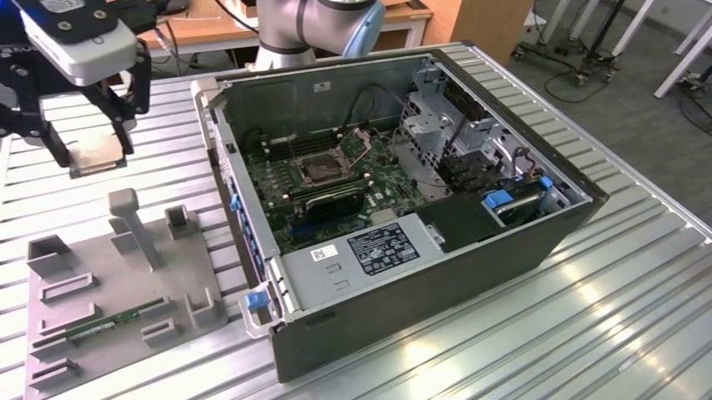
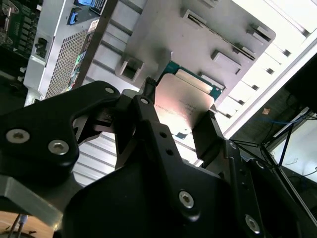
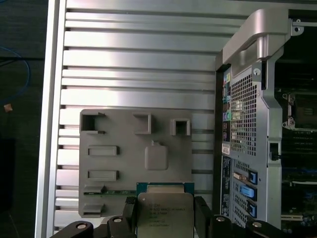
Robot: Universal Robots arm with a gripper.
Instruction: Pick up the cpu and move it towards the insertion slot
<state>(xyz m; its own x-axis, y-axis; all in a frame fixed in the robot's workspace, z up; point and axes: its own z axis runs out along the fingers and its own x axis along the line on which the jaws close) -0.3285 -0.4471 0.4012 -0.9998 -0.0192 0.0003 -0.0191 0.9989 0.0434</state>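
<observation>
The cpu (image 1: pixel 93 158), a flat square chip with a silvery top, hangs above the slatted table at the exterior view's left, well above the grey fixture plate (image 1: pixel 122 283). My gripper (image 1: pixel 92 150) is shut on the cpu, one black finger on each side edge. Both wrist views show the cpu (image 3: pixel 165 214) (image 2: pixel 182 105) clamped between the fingers (image 3: pixel 203 214). The insertion slot (image 1: pixel 326 169), a square socket with a metal frame and dark centre, sits on the green board inside the open computer case, to the right of the gripper in the exterior view. Its edge appears as the slot (image 3: pixel 299 111) in the first wrist view.
The open computer case (image 1: pixel 445 250) lies on its side mid-table, its tall wall (image 1: pixel 228 167) between gripper and socket. The grey fixture plate (image 3: pixel 124 163) carries upright posts (image 1: pixel 128 225) and a green memory stick (image 1: pixel 112 321). Cables and drive cages fill the case's right part.
</observation>
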